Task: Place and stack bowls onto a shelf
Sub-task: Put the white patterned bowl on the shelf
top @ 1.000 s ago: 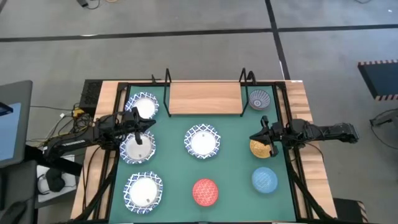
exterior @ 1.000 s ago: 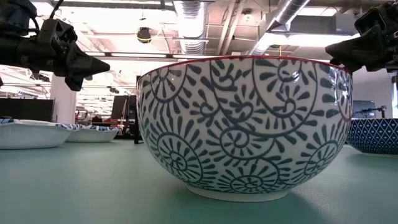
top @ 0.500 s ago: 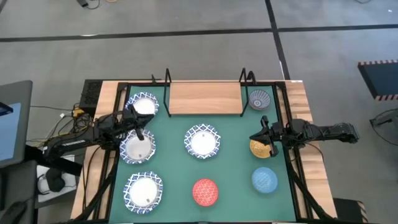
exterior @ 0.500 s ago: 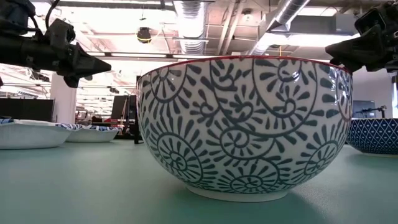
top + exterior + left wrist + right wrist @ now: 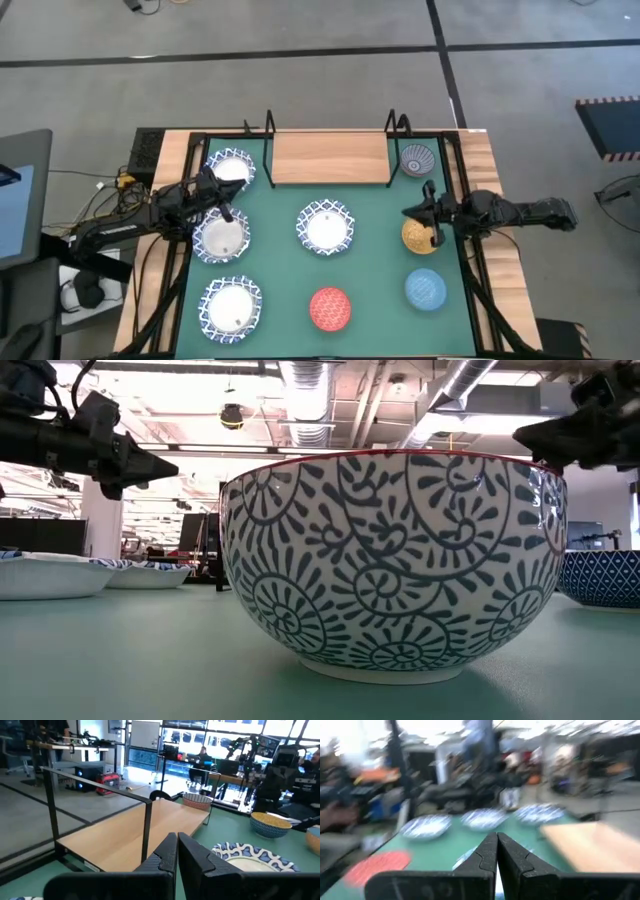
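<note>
From above, the shelf (image 5: pixel 329 158) lies at the far middle of the green mat (image 5: pixel 370 250), its long axis running 9 to 3 o'clock, board bare. Four white blue-rimmed bowls sit on the mat: one at the shelf's 9 o'clock (image 5: pixel 231 168), one below it (image 5: pixel 221 238), one nearest at the lower left (image 5: pixel 231 306), and one in the centre (image 5: pixel 326 227). The grey-blue bowl (image 5: pixel 417 159) stands just beside the shelf's 3 o'clock end, the yellow-orange bowl (image 5: pixel 421 236) below it, the light blue bowl (image 5: pixel 425 288) nearer still, and the red bowl (image 5: pixel 330 308) at the centre bowl's 6 o'clock. All stand upright, mouths up. The left gripper (image 5: pixel 222 200) hovers between the two upper white bowls, pointing toward 3 o'clock; the right gripper (image 5: pixel 413 214) hangs at the yellow-orange bowl's far edge, pointing toward 9 o'clock. From table height, the red bowl's patterned wall (image 5: pixel 392 565) fills the middle, with the left gripper (image 5: pixel 160 464) at 10 o'clock and the right gripper (image 5: pixel 530 434) at 2 o'clock, both above the mat. The left wrist view shows its fingers (image 5: pixel 165 857) pressed together, with the shelf board (image 5: pixel 135 832) running away ahead and the yellow-orange bowl (image 5: pixel 270 824) beyond. The right wrist view, blurred, shows its fingers (image 5: pixel 489 854) likewise closed with nothing held, white bowls (image 5: pixel 482 819) ahead.
</note>
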